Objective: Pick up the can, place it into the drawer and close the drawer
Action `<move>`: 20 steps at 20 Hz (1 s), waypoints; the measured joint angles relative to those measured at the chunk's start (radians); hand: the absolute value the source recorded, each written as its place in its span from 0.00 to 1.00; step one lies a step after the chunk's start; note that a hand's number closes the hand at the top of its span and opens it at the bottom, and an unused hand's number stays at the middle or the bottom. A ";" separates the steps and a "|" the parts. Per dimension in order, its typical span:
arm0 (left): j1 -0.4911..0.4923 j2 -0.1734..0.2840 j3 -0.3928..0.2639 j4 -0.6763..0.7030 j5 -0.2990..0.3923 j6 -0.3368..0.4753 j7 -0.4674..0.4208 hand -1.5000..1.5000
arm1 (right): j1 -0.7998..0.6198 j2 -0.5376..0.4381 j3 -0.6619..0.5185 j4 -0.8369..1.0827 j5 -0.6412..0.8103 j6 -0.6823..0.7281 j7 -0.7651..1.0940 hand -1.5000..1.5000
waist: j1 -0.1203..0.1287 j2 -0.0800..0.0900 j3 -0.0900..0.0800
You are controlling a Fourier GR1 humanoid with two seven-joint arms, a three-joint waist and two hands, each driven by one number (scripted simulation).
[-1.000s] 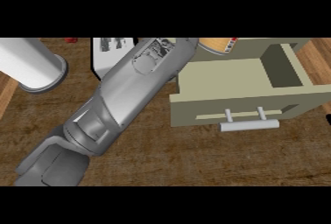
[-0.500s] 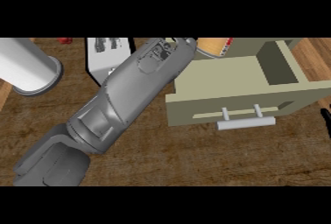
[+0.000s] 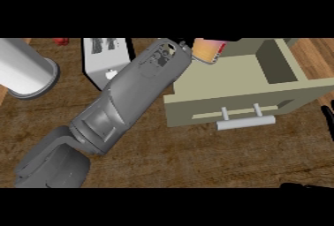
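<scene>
Far left on the wooden counter [image 3: 195, 154] stands a white cylinder [image 3: 23, 70] with a dark base ring, cut off by the edge. Next to it, further back, sits a pale grey box with dark markings on top [image 3: 104, 57], partly hidden behind the arm. A small red object [image 3: 61, 41] shows at the back edge between them; what it is cannot be told.

The left forearm [image 3: 124, 103] crosses the middle diagonally, rising from the lower left toward the back of the counter. Its wrist ends right at the can [image 3: 209, 49], which shows orange, pink and white at the top edge, over the back left of the open drawer. The left hand itself is hidden beyond the wrist, so whether its fingers are curled round the can cannot be told.

To the right the beige drawer [image 3: 222, 84] stands pulled open, its cavity bare, a light bar handle [image 3: 245, 122] on its front. At the far right edge a sliver of the black right hand [image 3: 328, 115] shows; its fingers cannot be made out
</scene>
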 measured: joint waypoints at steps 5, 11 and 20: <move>0.012 0.000 -0.040 0.023 0.013 0.022 -0.023 0.00 | -0.014 -0.008 0.002 0.004 0.000 0.003 0.005 0.00 | -0.010 0.004 0.000; 0.030 0.000 -0.069 0.035 0.038 0.073 -0.038 0.00 | -0.029 -0.010 0.007 0.006 0.003 0.002 0.004 0.00 | -0.019 0.006 0.000; 0.049 0.000 -0.088 0.030 0.089 0.126 -0.070 0.00 | -0.035 -0.018 0.010 -0.018 0.016 0.001 0.003 0.00 | -0.023 0.006 0.000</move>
